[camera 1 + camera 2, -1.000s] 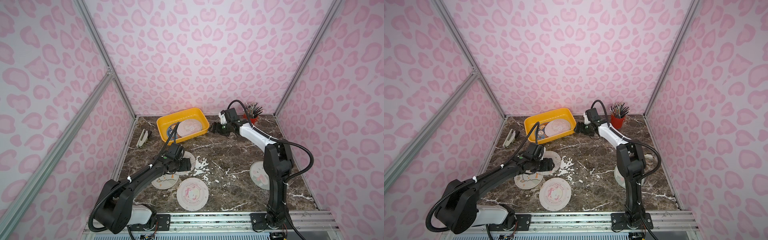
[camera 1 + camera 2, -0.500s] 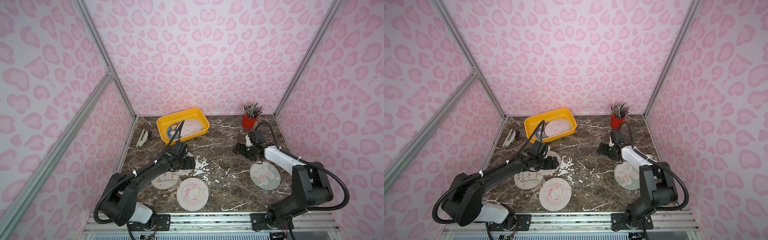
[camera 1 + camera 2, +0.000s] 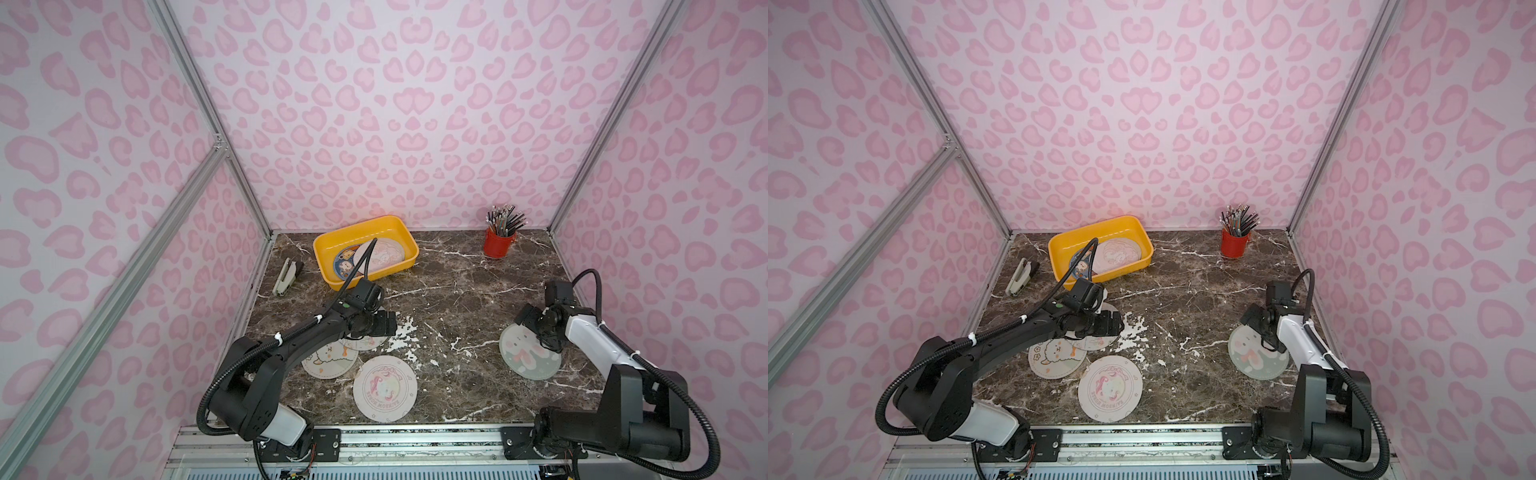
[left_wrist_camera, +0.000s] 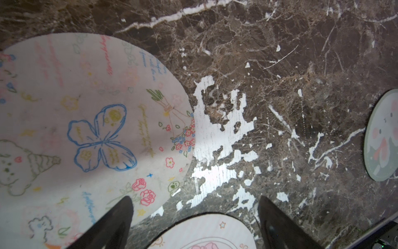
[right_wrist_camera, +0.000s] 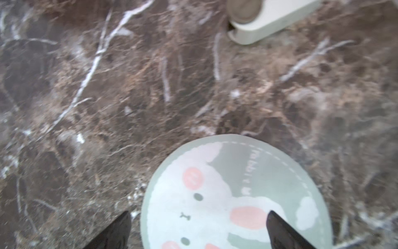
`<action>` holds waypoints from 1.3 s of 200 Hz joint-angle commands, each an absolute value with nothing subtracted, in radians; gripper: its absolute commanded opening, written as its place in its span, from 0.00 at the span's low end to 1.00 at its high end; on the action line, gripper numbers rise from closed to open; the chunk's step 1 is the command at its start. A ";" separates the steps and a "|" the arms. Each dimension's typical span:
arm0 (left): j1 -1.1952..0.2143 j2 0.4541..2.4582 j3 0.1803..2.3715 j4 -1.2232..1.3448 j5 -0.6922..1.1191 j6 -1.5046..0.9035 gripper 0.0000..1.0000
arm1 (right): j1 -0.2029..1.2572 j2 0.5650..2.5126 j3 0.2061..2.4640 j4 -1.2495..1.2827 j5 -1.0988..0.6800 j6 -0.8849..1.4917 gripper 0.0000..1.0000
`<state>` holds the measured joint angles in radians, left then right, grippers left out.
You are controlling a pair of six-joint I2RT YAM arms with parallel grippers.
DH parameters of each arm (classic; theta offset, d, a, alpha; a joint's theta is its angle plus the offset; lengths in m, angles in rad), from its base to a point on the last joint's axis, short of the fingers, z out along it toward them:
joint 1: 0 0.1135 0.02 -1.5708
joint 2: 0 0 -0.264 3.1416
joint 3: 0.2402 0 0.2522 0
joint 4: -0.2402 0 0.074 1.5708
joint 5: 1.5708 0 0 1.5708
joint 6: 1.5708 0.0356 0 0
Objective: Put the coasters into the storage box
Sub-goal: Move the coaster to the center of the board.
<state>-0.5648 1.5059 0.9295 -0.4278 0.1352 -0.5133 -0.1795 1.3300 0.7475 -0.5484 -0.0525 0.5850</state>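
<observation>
The yellow storage box (image 3: 358, 225) (image 3: 1059, 249) stands at the back left. In it lie a blue coaster (image 3: 344, 262) and a pale one (image 3: 385, 254). On the marble lie a butterfly coaster (image 4: 86, 120), a sheep coaster (image 3: 328, 362) and a pink-print coaster (image 3: 384, 388). My left gripper (image 3: 388, 325) (image 4: 195, 204) is open low over the butterfly coaster's edge, one finger above it and one above bare marble. At the right lies a green rabbit coaster (image 3: 524, 358) (image 5: 226, 194). My right gripper (image 3: 535, 332) (image 5: 199, 215) hangs open over its far edge, holding nothing.
A red cup of pencils (image 3: 496, 246) stands at the back right. A grey stapler (image 3: 284, 276) lies by the left wall. White worn patches (image 4: 215, 129) mark the marble beside the butterfly coaster. Pink patterned walls close in three sides.
My right arm has swung from the storage box at the back to the rabbit coaster at the front right, its jaws widening. My left gripper has edged right and opened slightly.
</observation>
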 commanded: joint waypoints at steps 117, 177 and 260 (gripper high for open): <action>-0.574 1.518 0.961 -0.432 0.139 -0.497 0.94 | -0.480 1.333 0.622 -0.518 -0.155 0.567 0.99; -0.575 1.524 0.951 -0.420 0.137 -0.504 0.95 | -0.439 1.318 0.576 -0.502 -0.243 0.579 0.99; -0.578 1.522 0.939 -0.411 0.135 -0.509 0.95 | -0.141 1.394 0.556 -0.405 -0.316 0.676 0.99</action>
